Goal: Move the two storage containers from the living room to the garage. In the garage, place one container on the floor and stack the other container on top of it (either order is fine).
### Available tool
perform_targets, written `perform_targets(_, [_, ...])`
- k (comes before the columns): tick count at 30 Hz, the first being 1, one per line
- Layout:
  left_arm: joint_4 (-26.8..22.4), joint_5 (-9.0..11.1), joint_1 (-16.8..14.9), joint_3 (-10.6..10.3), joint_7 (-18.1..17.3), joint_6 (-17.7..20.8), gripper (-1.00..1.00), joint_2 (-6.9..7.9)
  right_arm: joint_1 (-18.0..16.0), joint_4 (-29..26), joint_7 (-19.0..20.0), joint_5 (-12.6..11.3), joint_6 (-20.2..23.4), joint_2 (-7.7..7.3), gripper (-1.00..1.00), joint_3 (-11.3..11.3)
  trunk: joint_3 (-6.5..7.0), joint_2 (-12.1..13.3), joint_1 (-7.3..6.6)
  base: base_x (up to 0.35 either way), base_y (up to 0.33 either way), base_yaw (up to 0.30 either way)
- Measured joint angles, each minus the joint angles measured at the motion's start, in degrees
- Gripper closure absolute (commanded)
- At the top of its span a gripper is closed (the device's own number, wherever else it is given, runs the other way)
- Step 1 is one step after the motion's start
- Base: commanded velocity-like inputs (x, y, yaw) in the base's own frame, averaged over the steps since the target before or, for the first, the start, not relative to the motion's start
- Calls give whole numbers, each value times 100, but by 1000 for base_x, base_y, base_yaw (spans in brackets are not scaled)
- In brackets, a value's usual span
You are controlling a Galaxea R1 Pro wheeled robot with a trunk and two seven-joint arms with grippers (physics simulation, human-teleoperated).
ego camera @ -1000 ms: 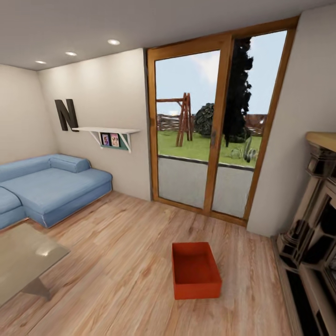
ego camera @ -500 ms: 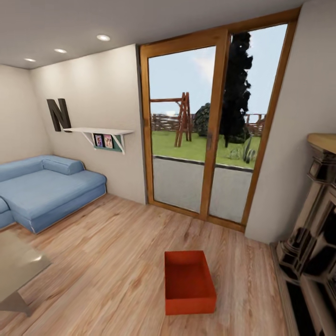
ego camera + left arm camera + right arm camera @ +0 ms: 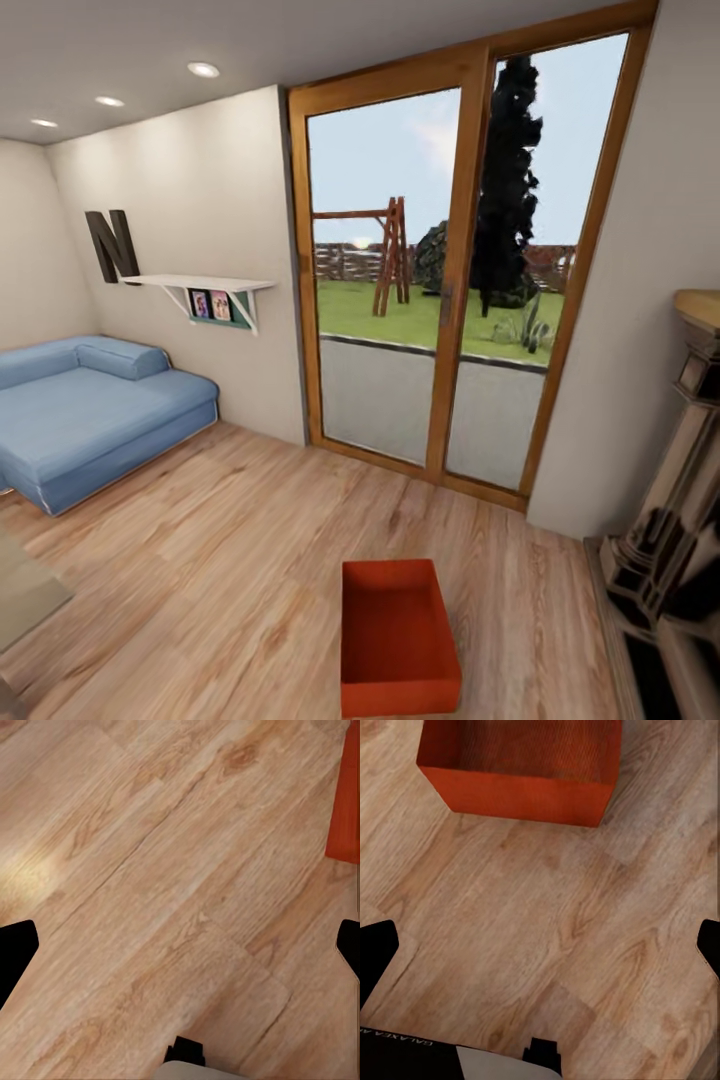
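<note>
One orange-red storage container (image 3: 397, 636) sits open and empty on the light wood floor of the living room, low in the head view, just right of centre. The right wrist view looks down at its near wall (image 3: 521, 791); my right gripper (image 3: 540, 945) hangs open above bare planks short of it, black fingertips (image 3: 376, 951) spread wide apart. A corner of the container (image 3: 346, 802) shows in the left wrist view. My left gripper (image 3: 180, 945) is open over the floor beside it, with nothing between its fingers (image 3: 16, 949).
A blue sofa (image 3: 90, 415) lines the left wall under a white shelf (image 3: 205, 287). A glass patio door (image 3: 440, 290) faces me. The dark fireplace surround (image 3: 680, 560) stands at the right. A coffee table corner (image 3: 25, 600) is at lower left.
The whole head view has shifted: the camera has advanced toward the container, which now sits lower and larger in the picture. The sofa and coffee table have slid leftward.
</note>
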Motion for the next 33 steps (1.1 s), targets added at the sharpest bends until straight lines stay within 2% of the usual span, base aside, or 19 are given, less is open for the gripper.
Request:
perform_targets(13, [-2,3,0,0,0,0,-100,2,0,0,0,0,6,0,-100,0,0,0,0,319,-76,0])
perform_targets(23, [-4,7,0,-1,-5,-1,-100,-15,0,0,0,0,8,1,-100,0,0,0,2,109,-26,0])
perform_targets(33, [-5,10,0,-1,1,0,-100,-3,0,0,0,1,8,0,-100,0,0,0,0,305,-124,0])
